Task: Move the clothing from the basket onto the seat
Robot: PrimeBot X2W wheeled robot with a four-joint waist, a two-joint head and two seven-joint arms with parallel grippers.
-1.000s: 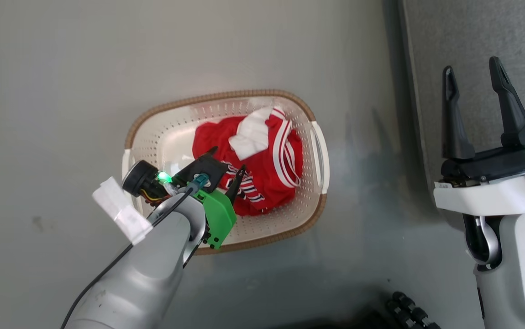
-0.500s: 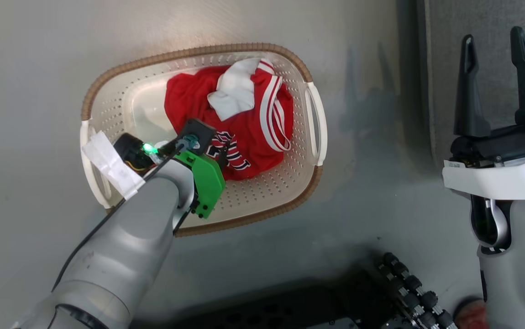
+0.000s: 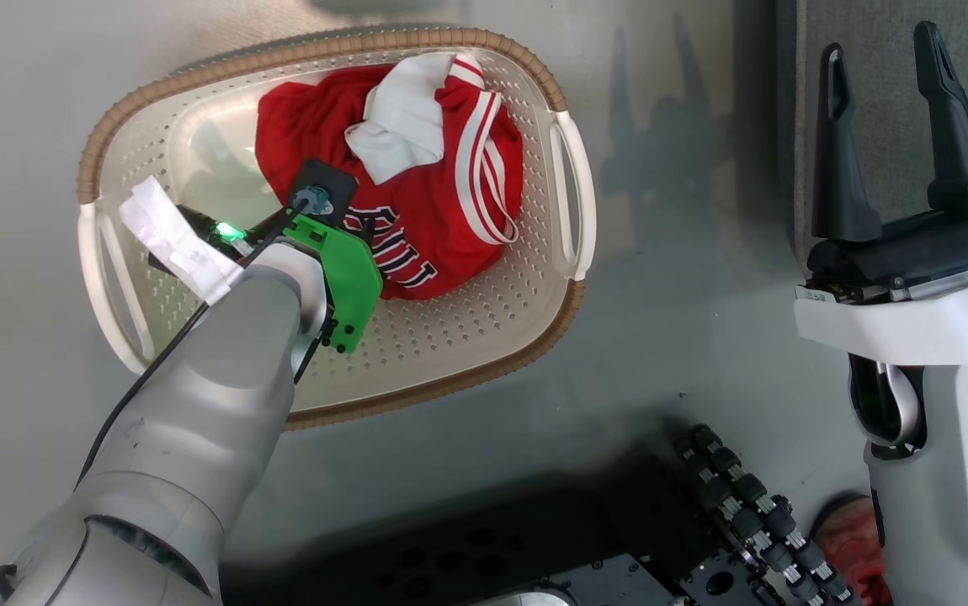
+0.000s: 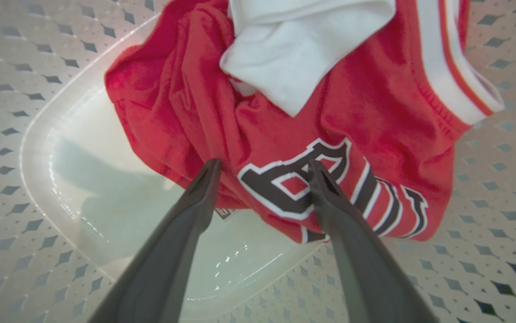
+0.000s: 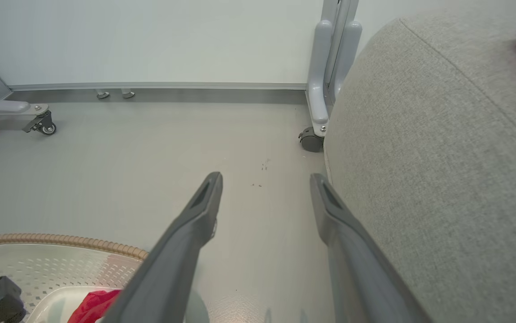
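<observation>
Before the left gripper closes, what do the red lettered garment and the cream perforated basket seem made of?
Red lettered garment: soft matte knit fabric, by its folds and creases; likely synthetic sportswear, though unsure. Cream perforated basket: moulded plastic, its smooth floor glossy with reflections. Its brown rim looks woven, probably plastic too.

the left gripper (image 4: 264,165) is seen rising from the bottom edge, its two dark fingers (image 4: 172,251) held apart. the tips are set at the lower edge of the clothing (image 4: 181,103); whether the cloth is touched cannot be told. the red fabric is bunched across the upper middle and right of the frame. black-and-white lettering (image 4: 294,184) is shown between and right of the tips. a white fold (image 4: 298,58) is laid on top at upper centre, and white stripe trim (image 4: 446,67) is seen at upper right. the basket (image 4: 15,98) is marked by perforated walls and a glossy bare floor at lower left.
</observation>
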